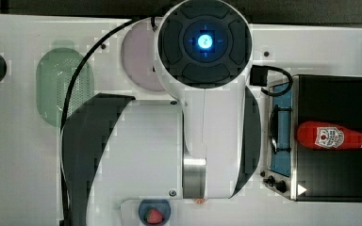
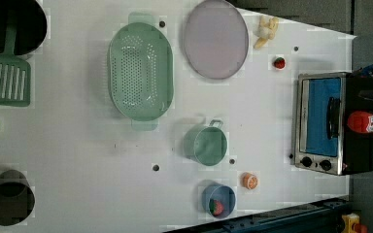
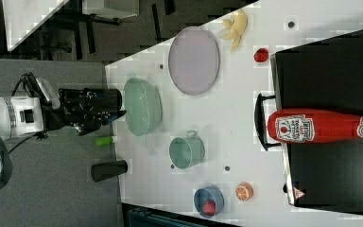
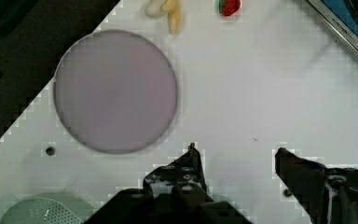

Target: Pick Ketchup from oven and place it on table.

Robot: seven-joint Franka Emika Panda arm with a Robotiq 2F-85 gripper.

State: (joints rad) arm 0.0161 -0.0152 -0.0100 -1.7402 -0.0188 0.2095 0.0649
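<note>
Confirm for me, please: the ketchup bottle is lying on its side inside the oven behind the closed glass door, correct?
Not quite. The Ketchup lies on its side on top of the oven, not inside it, as the top view shows. The door is closed.

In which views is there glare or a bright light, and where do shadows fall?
Top view: a blue light glows on the arm's round cap, and the arm throws a soft shadow on the table. Left view: even light, the oven door looks flat blue. Wrist view: the fingers appear dark against the white table.
</note>
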